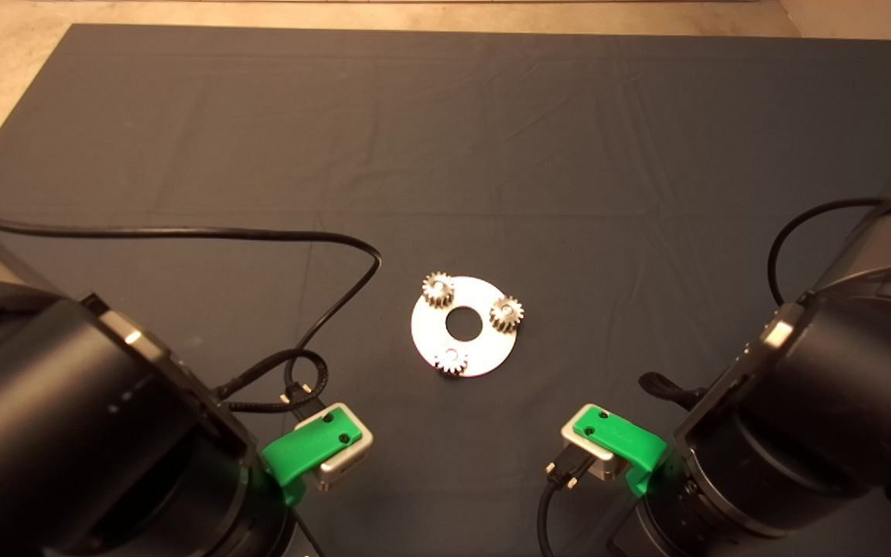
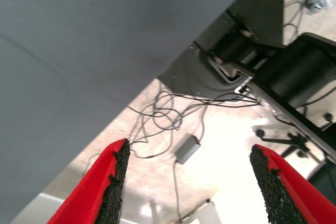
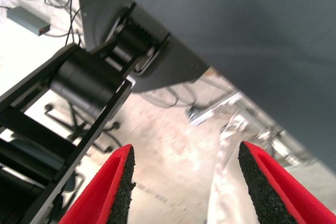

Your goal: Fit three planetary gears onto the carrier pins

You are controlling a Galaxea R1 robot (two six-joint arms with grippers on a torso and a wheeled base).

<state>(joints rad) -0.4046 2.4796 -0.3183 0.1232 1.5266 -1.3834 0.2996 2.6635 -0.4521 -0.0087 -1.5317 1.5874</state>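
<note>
From above, the disc (image 1: 464, 326) lay mid-mat with all three planetary gears (image 1: 438, 289) seated on its carrier pins, apparently fully down, though that was hard to confirm. It sat between and ahead of both moving arms, about equally near each.

The left gripper (image 2: 186, 182) stood partly open, holding nothing, over the mat's edge and floor cables.

The right gripper (image 3: 186, 182) was likewise partly open and empty.

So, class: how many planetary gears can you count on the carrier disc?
3, each on the disc: one gear at the far-left rim, one at the right rim, one at the near rim. None seem hidden.
</note>
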